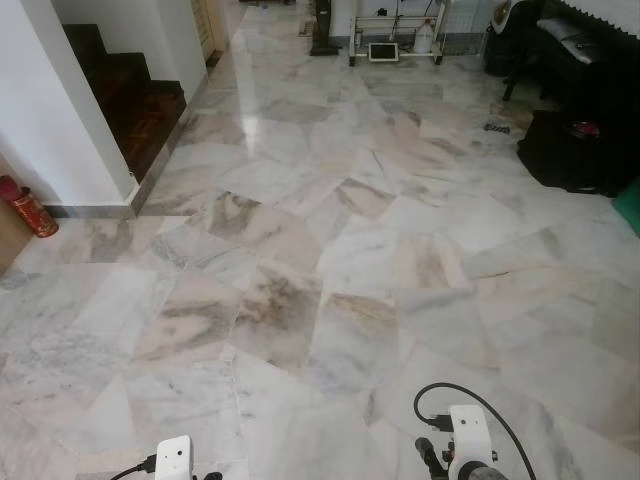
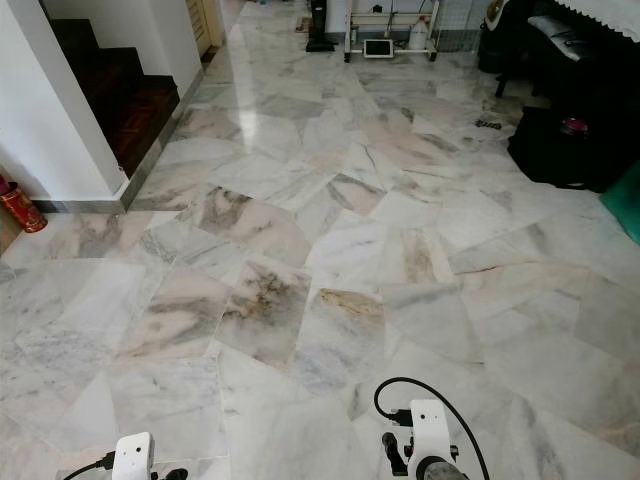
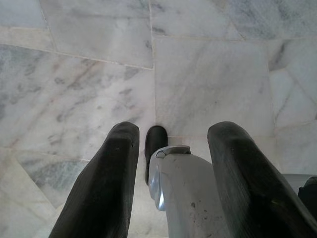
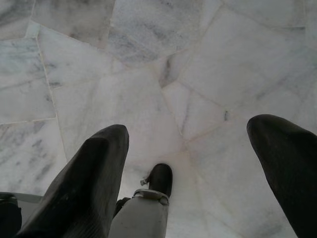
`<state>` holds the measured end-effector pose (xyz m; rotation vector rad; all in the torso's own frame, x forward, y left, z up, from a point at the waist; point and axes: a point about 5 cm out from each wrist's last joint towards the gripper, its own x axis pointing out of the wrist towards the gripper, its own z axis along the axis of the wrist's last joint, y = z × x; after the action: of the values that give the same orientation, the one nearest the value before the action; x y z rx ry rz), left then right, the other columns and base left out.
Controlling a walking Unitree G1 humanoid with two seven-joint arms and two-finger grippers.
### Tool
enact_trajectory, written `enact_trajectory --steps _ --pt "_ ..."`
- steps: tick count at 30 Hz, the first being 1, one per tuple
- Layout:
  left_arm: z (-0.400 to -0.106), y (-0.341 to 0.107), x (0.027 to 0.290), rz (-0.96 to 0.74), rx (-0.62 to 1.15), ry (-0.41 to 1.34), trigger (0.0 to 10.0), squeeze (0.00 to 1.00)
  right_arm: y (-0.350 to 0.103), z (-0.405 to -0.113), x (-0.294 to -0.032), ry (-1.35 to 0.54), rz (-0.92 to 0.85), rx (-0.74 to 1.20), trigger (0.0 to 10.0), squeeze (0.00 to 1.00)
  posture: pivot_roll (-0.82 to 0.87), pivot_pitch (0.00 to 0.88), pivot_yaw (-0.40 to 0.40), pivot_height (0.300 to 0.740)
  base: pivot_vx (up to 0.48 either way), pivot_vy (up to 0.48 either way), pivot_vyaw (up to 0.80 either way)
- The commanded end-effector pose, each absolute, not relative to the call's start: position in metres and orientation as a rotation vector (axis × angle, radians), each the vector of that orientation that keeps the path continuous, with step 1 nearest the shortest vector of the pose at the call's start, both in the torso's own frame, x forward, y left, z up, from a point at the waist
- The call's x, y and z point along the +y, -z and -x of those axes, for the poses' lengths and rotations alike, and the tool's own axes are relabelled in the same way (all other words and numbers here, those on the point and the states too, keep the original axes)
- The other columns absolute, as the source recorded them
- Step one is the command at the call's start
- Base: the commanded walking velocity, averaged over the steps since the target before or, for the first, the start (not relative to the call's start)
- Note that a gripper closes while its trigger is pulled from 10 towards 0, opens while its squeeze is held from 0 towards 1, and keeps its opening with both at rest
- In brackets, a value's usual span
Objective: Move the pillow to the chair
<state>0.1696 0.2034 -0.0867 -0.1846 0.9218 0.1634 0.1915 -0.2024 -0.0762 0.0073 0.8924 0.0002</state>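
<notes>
Tools point(image 3: 171, 163) point(image 4: 193, 163) agape over marble floor point(image 1: 330, 250)

A: Where is free room lying?
B: The marble floor point(image 1: 330, 250) is lying open through the middle, up to the far wall.
A: What is standing in the way?
B: The white wall corner point(image 1: 60, 120) and stairs point(image 1: 140, 105) are standing left, a red cylinder point(image 1: 30, 208) beside; black furniture point(image 1: 575, 110) is blocking the right; a white rack point(image 1: 395, 35) is standing far ahead.

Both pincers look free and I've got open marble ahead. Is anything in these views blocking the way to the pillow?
Cannot judge: I can make out no pillow. Both the left pincer and right pincer hang open above bare marble floor. Ahead, the staircase lies left and dark furniture right.
</notes>
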Motion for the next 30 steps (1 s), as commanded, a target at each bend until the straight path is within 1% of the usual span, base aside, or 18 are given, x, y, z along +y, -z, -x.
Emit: enact_trajectory --steps 1,15,28,30 --pt "-0.2015 0.0702 0.2207 0.135 0.931 -0.220 10.0 0.00 0.0553 -0.2384 -0.1769 0.046 -0.126 0.880 10.0 0.00 -0.05 0.000 0.050 0.740 0.000 0.000 0.00" --pt "-0.2007 0.0694 0.2250 0.107 0.927 -0.204 10.0 0.00 0.0568 -0.2368 -0.1743 0.062 -0.164 0.893 10.0 0.00 -0.05 0.000 0.053 0.740 0.000 0.000 0.00" --pt "-0.2024 0.0688 0.2247 0.115 0.928 -0.210 10.0 0.00 0.0551 -0.2394 -0.1752 0.086 -0.170 0.879 10.0 0.00 -0.06 0.000 0.040 0.740 0.000 0.000 0.00" --pt "-0.2028 0.0687 0.2242 0.118 0.928 -0.209 10.0 0.00 0.0539 -0.2409 -0.1752 0.061 -0.151 0.871 10.0 0.00 -0.05 0.000 0.040 0.740 0.000 0.000 0.00"
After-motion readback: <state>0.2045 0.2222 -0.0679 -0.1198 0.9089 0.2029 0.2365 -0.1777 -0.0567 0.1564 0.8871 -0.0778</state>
